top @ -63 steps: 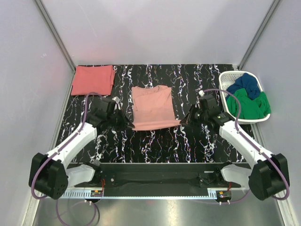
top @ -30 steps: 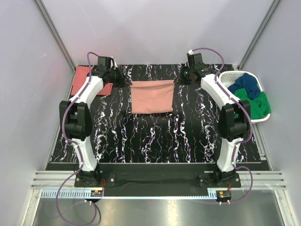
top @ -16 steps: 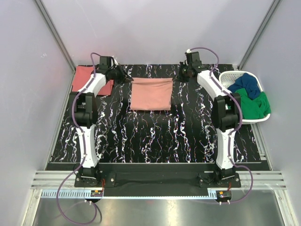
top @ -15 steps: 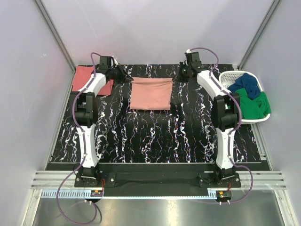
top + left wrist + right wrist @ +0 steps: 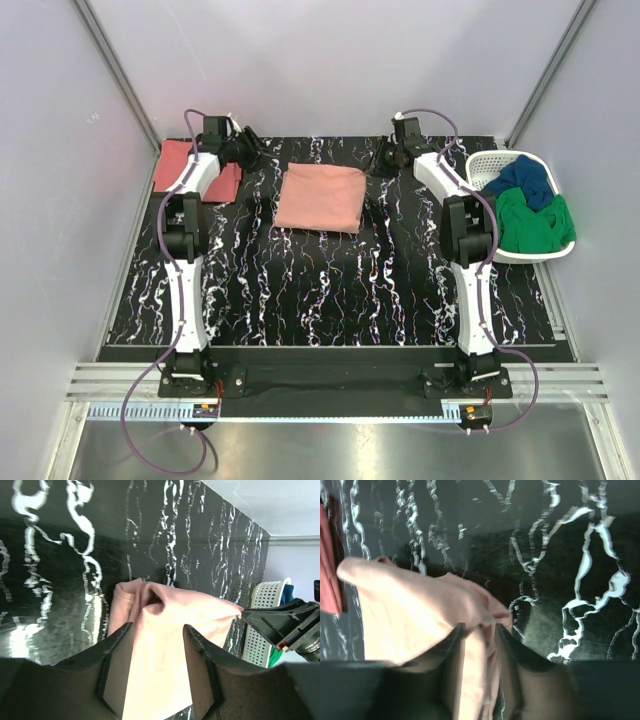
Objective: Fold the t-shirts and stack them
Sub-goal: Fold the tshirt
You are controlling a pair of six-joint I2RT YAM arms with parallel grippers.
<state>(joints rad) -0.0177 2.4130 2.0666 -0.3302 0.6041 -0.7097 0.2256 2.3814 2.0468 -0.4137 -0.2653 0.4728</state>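
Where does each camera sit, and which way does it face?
Top external: fixed above and behind the robot, looking down on the table; left arm and right arm reach the far edge.
Left wrist: on its arm, facing across the pink t-shirt toward the basket; own jaws at bottom.
Right wrist: on its arm, facing across that shirt toward the red t-shirt; own jaws at bottom.
Shared: both wrist views show the pink t-shirt, from opposite sides.

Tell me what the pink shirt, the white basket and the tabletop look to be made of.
Pink shirt: soft matte cloth, creased at its folds. White basket: likely rigid plastic, with slotted walls. Tabletop: glossy black marble-look surface, perhaps laminate; it shows reflections.
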